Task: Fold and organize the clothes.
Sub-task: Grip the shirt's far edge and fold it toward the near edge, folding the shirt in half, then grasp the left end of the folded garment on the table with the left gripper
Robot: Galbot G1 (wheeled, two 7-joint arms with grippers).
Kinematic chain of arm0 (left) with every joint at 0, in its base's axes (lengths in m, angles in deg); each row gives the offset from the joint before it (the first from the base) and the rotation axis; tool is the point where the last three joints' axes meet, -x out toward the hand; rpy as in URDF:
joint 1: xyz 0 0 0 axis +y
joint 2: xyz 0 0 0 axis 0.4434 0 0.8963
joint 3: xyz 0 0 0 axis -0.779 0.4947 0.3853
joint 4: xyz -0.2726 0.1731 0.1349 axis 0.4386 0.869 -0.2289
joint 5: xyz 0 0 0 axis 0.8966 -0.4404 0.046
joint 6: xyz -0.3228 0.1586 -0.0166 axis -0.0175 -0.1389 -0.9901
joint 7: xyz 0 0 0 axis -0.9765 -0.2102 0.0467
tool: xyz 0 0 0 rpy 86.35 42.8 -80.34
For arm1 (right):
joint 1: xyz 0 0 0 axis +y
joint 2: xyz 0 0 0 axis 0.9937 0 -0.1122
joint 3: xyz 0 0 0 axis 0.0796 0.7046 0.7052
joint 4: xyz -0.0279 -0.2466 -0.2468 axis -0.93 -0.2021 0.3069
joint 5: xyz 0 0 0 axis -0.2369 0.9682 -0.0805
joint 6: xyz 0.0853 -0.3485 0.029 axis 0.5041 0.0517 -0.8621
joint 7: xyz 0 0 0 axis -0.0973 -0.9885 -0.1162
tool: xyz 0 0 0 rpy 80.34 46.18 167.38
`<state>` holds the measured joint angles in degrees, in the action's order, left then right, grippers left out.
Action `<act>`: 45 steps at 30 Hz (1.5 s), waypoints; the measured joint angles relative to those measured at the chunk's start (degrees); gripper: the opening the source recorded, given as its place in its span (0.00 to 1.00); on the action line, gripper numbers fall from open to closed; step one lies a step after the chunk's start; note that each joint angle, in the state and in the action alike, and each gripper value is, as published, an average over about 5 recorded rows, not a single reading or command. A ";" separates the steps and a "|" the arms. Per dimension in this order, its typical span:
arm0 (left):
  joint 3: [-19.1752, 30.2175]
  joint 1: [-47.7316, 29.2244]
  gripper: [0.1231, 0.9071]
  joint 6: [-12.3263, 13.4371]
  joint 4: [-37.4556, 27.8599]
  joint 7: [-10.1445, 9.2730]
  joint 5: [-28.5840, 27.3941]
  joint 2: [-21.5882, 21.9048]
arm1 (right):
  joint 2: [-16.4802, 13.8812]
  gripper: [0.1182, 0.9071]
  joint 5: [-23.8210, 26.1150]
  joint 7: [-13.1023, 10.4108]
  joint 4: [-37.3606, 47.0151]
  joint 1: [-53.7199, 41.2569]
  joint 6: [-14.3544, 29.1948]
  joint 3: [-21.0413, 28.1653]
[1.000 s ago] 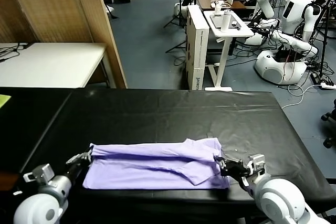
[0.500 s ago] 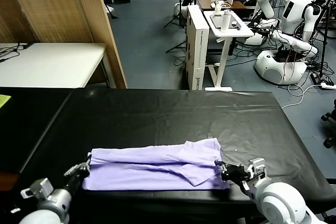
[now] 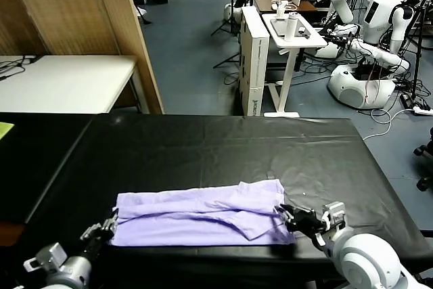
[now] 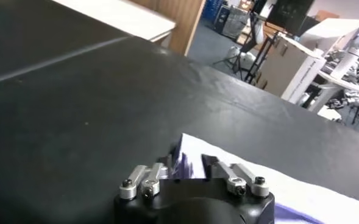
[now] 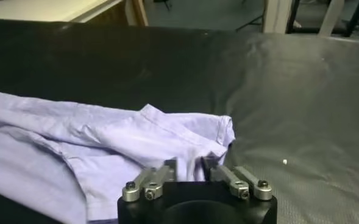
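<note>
Head view: a lavender T-shirt [image 3: 203, 216] lies folded into a long flat band across the near part of the black surface [image 3: 223, 147].
T-shirt, detail: creased and layered, with a sleeve fold lying over its right half; long axis runs left to right.
Left gripper [image 3: 105, 225]: low at the shirt's left end, at the hem corner; in the left wrist view its fingers [image 4: 211, 164] stand slightly apart over the fabric edge, released, holding nothing.
Right gripper [image 3: 292, 215]: low at the shirt's right end, just beside the folded edge; in the right wrist view its fingers [image 5: 167, 167] are parted with cloth beneath them, not clamped.
Background: white table [image 3: 64, 82], other robots [image 3: 379, 25].
</note>
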<state>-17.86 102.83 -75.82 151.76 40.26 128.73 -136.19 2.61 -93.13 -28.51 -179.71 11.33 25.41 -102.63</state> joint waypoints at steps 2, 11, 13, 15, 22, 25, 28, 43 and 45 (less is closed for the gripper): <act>-0.38 -0.82 0.94 -0.07 -0.35 -0.02 0.08 -0.01 | 0.90 0.99 0.48 -0.03 1.61 -1.50 0.05 0.46; 1.62 -9.31 1.00 -1.25 -5.14 -0.06 -0.89 1.02 | 5.08 1.00 2.91 0.17 10.33 -8.17 3.99 3.56; 2.64 -11.23 1.00 -1.44 -6.61 0.05 -1.39 1.66 | 5.74 1.00 3.07 0.15 11.85 -9.07 4.20 4.09; 3.74 -12.94 1.00 -1.69 -8.00 0.09 -1.81 2.17 | 6.37 1.00 3.28 0.13 13.12 -9.68 4.29 4.48; 7.21 -15.95 0.99 -2.13 -11.88 0.14 -3.52 2.60 | 8.14 0.98 4.08 0.35 15.96 -10.68 4.49 5.09; 7.93 -16.09 0.93 -2.20 -12.73 0.20 -3.83 2.62 | 8.54 0.92 4.40 0.65 16.61 -10.86 4.49 5.27; 8.22 -16.17 0.76 -2.26 -13.12 0.22 -3.95 2.60 | 8.80 0.78 4.76 1.08 17.00 -10.92 4.54 5.39; 8.89 -16.09 0.06 -2.80 -12.89 0.21 -5.07 2.66 | 11.56 0.03 7.24 1.10 18.50 -10.48 8.11 4.27; 9.32 -16.90 0.06 -2.85 -13.55 0.20 -5.21 2.86 | 12.23 0.03 7.90 0.93 19.05 -10.68 8.81 3.95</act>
<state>-8.53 85.93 -78.67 138.22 40.47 123.52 -133.32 14.84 -85.23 -27.57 -160.66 0.65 34.22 -98.67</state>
